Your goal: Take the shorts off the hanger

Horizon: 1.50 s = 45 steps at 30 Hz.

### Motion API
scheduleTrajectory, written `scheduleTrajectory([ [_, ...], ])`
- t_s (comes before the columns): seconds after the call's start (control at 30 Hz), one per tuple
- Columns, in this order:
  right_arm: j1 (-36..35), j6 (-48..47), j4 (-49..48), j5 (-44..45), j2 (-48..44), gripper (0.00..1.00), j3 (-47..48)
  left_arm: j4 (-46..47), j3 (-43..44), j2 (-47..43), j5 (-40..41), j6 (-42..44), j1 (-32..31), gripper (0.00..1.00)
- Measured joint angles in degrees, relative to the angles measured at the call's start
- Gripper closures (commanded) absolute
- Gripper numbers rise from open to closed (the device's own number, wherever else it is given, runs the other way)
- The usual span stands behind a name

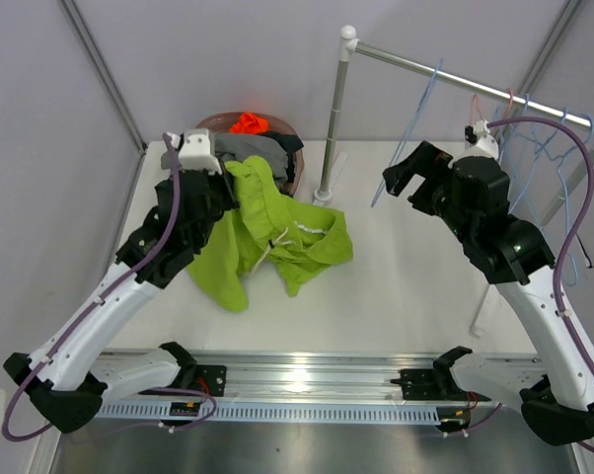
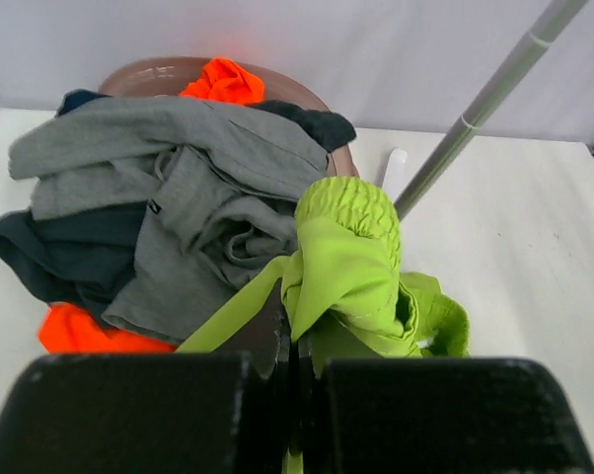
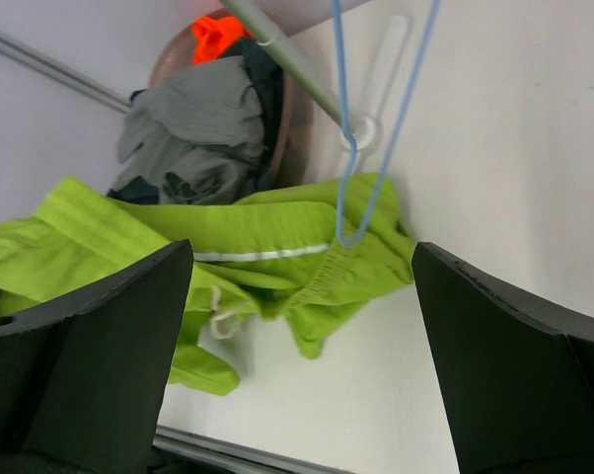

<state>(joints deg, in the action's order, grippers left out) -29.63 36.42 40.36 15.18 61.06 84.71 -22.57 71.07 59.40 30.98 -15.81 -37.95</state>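
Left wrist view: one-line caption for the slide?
Left gripper shut on the lime shorts, in front of a basket piled with other shorts.

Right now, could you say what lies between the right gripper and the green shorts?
An empty blue hanger hangs there, clearest in the right wrist view.

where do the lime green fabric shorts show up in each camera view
Top external: the soft lime green fabric shorts lie left of centre, one end lifted by the left hand.
Left wrist: the shorts sit at centre bottom, bunched and pinched in that hand.
Right wrist: the shorts spread across the left and middle.
Shared landmark: the upright silver metal rack pole, standing just beyond the shorts.
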Motion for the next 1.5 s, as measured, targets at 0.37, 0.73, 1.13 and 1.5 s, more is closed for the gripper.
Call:
scheduleTrajectory([
  [0.37, 0.2, -1.9, 2.5, 2.6, -8.4, 0.01, -3.5, -10.3, 69.8, 40.0, -11.5, 5.8, 20.9, 1.00],
  [0.73, 0.1, -0.9, 2.5, 1.9, -14.1, 0.01, -9.9, 0.9, 73.8, 61.6, -20.8, 0.5, 27.5, 0.89],
  [1.13, 0.0, -0.9, 2.2, 2.1, -18.8, 0.01, -10.1, -11.7, 50.2, 63.3, -23.8, -2.1, 26.9, 0.01],
  [1.5, 0.0, -2.0, 3.2, 1.3, -20.5, 0.00, -9.8, -8.8, 27.6, 16.6, -18.6, 1.8, 21.0, 0.01],
])
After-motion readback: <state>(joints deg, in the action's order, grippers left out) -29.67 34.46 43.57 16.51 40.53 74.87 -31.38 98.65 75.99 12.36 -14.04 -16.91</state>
